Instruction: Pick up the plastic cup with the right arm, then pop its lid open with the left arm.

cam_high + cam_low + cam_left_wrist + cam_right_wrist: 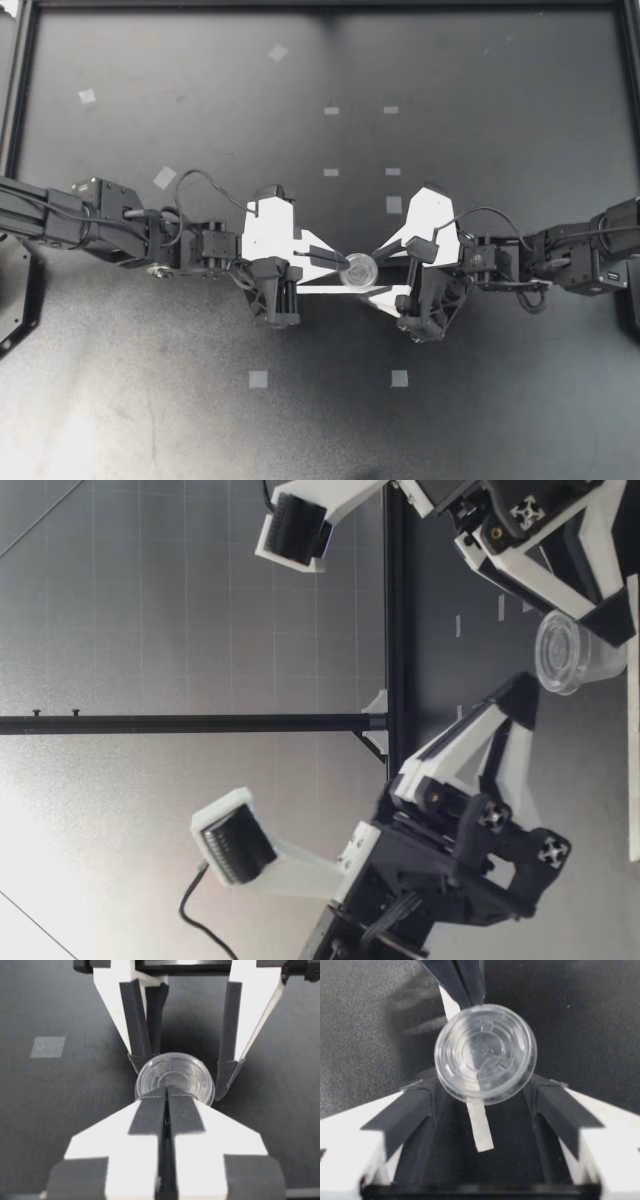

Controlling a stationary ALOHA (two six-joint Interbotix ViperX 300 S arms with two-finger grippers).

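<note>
Sitting clasped from both sides by my right gripper point(374, 271), the small clear cup point(358, 270) looks light, thin-walled, slick and easy to crush, so a gentle hold just under the rim seems best. Ahead of it, my left gripper point(341, 264) has its fingers pressed together at the edge of the lid point(485, 1052). I cannot tell whether they nip it. The lid bears moulded rings and no legible writing. Pale tape squares point(258, 379) dot the black table point(500, 120).
</note>
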